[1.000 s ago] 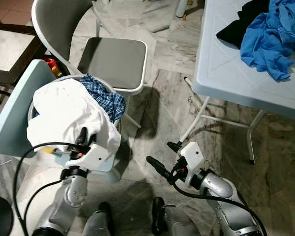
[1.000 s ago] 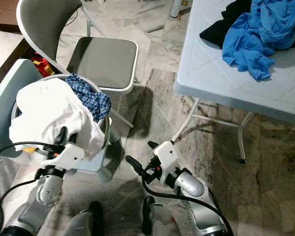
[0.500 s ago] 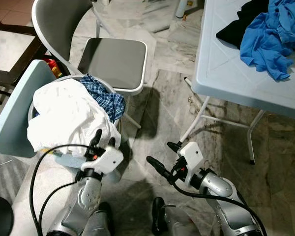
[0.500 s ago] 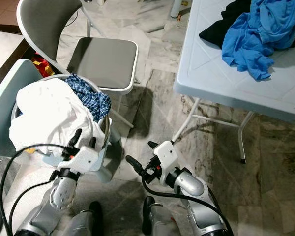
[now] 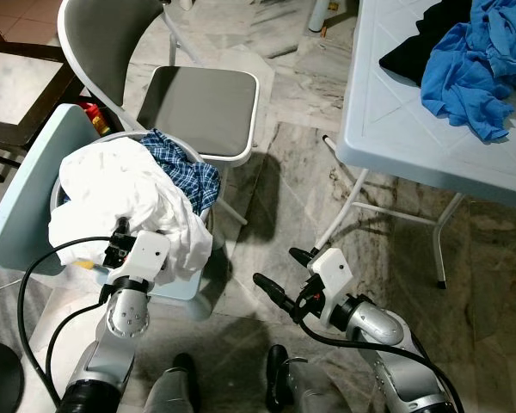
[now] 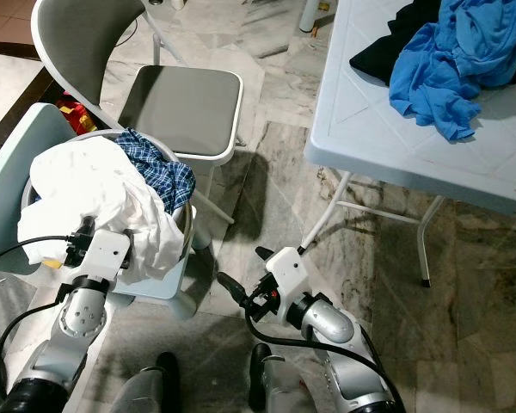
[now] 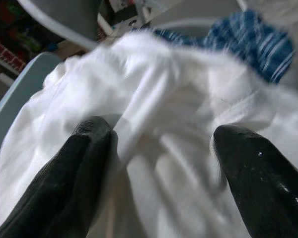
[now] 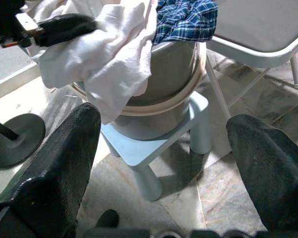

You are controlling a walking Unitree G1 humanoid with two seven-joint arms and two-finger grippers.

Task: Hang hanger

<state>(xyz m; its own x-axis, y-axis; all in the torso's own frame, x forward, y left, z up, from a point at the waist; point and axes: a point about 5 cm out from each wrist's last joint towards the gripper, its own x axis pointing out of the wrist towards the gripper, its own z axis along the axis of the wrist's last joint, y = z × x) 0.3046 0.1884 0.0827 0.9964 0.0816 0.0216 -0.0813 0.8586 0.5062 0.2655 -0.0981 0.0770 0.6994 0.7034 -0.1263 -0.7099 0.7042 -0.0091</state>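
Marbled grey stone flooring (image 5: 284, 185) spreading underneath, veined and glossy. Left end effector (image 7: 154, 163) reaching into the laundry, black fingers (image 7: 84, 163) spread wide and pressing against crumpled white cloth (image 5: 120, 202), soft and deeply folded, without pinching it. Draping over the rim of a round grey basket (image 8: 169, 74), with a blue checked garment (image 5: 185, 168) bunched beside the white one. Basket standing on a small pale blue stool (image 8: 154, 144) with stubby legs. Right end effector (image 5: 282, 277) hovering high over the floor, well apart from the basket, fingers (image 8: 49, 163) splayed open and holding nothing. Just beyond the basket, a folding chair (image 5: 202, 107) with white tubular frame and flat grey padded seat. Further off to the right, a pale blue plastic surface (image 5: 413, 120) on thin white legs, moulded with ridged panels, carrying a rumpled bright blue garment (image 5: 473, 60) lying partly over black fabric (image 5: 417, 43). No telling where the hanger is.
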